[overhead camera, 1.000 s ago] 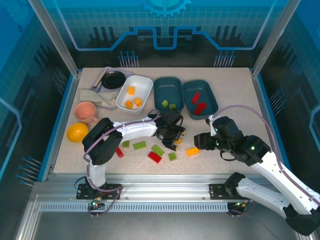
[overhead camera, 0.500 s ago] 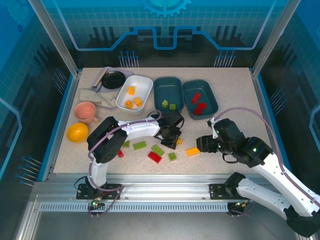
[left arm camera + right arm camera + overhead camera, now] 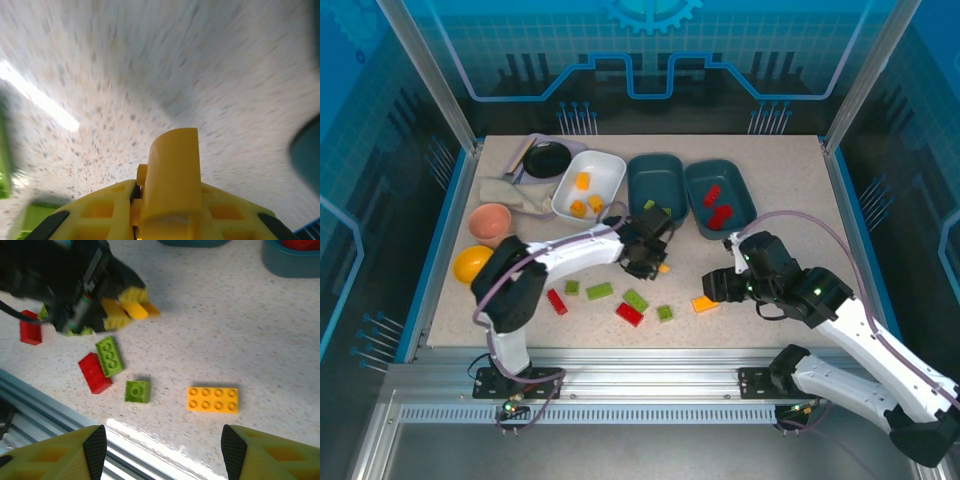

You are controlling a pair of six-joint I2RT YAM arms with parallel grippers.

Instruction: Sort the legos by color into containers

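Observation:
My left gripper (image 3: 647, 252) hangs over the table in front of the tubs, shut on an orange-yellow lego (image 3: 174, 165) that sticks out past its yellow fingers (image 3: 100, 210). From the right wrist that gripper (image 3: 127, 307) and its brick (image 3: 136, 311) show at upper left. My right gripper (image 3: 712, 287) is open, its pads (image 3: 95, 449) wide apart above a flat orange lego (image 3: 212, 399). On the table lie red legos (image 3: 629, 314) and green legos (image 3: 636, 300). The white tub (image 3: 605, 170) holds orange bricks, the middle teal tub (image 3: 655, 180) green ones, the right teal tub (image 3: 740, 200) red ones.
At the left stand a pink cup (image 3: 492, 222), a yellow bowl (image 3: 473, 264), a black pan (image 3: 548, 160) and a folded cloth (image 3: 515, 195). The metal front rail (image 3: 40, 405) runs just beyond the loose bricks. More small bricks lie by the left arm (image 3: 557, 302).
My left gripper has risen and swung back-left toward the tubs, carrying the orange-yellow lego. My right gripper has shifted slightly left, over the flat orange lego.

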